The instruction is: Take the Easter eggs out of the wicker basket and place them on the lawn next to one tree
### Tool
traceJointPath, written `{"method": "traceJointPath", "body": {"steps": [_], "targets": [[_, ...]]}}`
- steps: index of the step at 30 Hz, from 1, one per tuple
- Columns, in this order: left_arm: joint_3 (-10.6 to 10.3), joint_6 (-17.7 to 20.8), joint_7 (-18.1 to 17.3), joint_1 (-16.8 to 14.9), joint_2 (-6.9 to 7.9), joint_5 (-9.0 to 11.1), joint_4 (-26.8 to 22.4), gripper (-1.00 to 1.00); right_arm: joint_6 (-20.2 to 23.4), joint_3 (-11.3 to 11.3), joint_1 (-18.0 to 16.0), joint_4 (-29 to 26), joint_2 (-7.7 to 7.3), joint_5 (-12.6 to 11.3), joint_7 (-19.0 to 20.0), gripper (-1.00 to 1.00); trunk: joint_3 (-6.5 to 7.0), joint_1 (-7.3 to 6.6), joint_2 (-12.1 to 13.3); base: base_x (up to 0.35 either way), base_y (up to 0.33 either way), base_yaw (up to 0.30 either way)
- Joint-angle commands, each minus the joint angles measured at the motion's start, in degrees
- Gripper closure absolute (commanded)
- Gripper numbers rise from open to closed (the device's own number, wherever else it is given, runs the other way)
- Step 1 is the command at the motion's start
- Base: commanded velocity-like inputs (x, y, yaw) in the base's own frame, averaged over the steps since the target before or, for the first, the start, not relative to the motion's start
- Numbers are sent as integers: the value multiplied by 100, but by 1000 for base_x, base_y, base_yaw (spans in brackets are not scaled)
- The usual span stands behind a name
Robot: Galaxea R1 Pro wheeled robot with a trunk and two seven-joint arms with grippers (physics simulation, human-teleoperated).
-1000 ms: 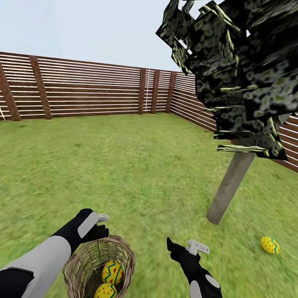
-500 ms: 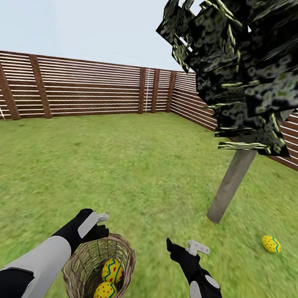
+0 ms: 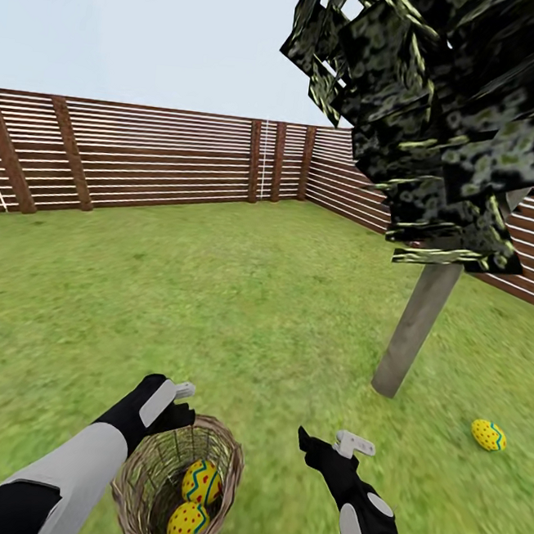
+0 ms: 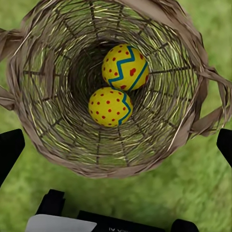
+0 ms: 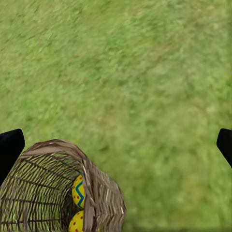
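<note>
**Two eggs in the basket, one by the tree**

My left gripper [image 4: 116, 145] hangs over the wicker basket [image 4: 43, 121] with its fingers [image 4: 9, 147] spread wide and empty; two Easter eggs [image 4: 124, 67] lie touching each other at the bottom, well clear of either fingertip. My right gripper [image 5: 116, 145] is spread just as wide, holding nothing, over bare lawn [image 5: 145, 72] beside the basket. The third egg [image 3: 488, 435] sits on the grass near the tree [image 3: 416, 332].

Against a second ago, the whole head picture has drifted slightly, so I read that as camera motion; the arms and eggs match.

The basket's near rim is cut off at the head view's lower edge, and in the right wrist view only slivers of the two eggs show.
</note>
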Motion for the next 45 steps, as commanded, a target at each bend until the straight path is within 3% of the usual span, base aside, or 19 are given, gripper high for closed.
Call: {"method": "traceJointPath", "body": {"steps": [1,32,37,45], "targets": [[-36,13,50,-2,4,59,-8,-100,22,7,-3,-9,-1,-59,-46,-100,-24,22,-45,0,0,0],[-42,-69,50,0,4,55,-44,-100,22,16,-3,33,-1,-59,-46,-100,-581,703,-1288,0,0,0],[-183,-79,50,0,4,55,-43,-100,22,16,-3,34,-1,-59,-46,-100,-671,813,-1489,0,0,0],[-241,-84,50,0,4,62,-41,-100,15,23,-3,116,-1,-59,-46,-100,-814,989,-1810,0,0,0]]}}
